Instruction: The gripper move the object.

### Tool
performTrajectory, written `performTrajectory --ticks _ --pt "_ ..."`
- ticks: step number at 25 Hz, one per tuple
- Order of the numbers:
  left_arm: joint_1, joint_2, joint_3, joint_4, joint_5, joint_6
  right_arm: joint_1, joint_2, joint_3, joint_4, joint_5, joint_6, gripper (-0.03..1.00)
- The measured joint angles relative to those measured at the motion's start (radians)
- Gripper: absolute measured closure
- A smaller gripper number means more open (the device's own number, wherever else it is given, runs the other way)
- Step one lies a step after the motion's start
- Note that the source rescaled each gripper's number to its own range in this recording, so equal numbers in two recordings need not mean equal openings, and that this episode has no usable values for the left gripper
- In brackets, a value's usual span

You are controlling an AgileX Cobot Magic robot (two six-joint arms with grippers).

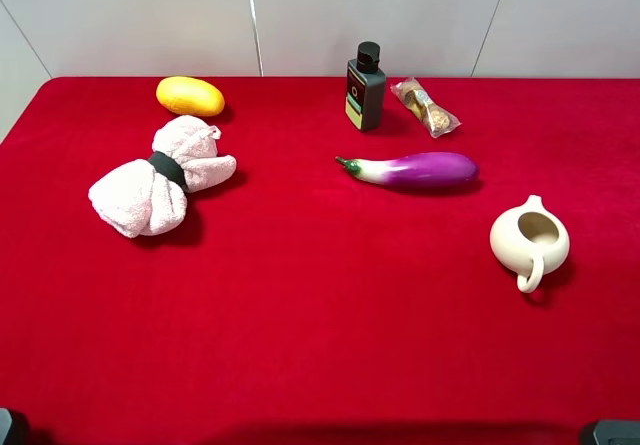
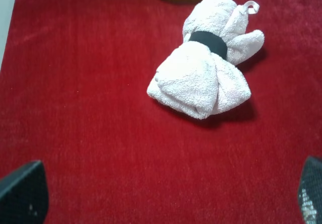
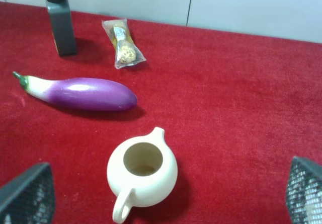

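The clear packet of round golden-brown chocolates (image 1: 425, 106) lies on the red table at the back, right of the dark bottle; it also shows in the right wrist view (image 3: 123, 44). My right gripper (image 3: 166, 194) is open and empty, its fingertips (image 3: 27, 194) wide apart near the cream pitcher, well short of the packet. My left gripper (image 2: 166, 194) is open and empty, its fingertips (image 2: 22, 191) wide apart in front of the pink towel. In the exterior high view only bits of both arms show at the bottom corners.
A dark bottle (image 1: 365, 87) stands left of the packet. A purple eggplant (image 1: 415, 171) lies in front of it. A cream pitcher (image 1: 529, 240) sits at the right. A pink towel bundle (image 1: 160, 177) and a yellow oval fruit (image 1: 190, 96) are at the left.
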Motion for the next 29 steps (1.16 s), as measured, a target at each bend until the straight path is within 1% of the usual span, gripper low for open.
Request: performTrajectory --ticks 29 --pt "0.0 0.0 0.0 0.0 0.0 0.0 0.0 0.0 0.001 0.01 0.0 0.0 -0.03"
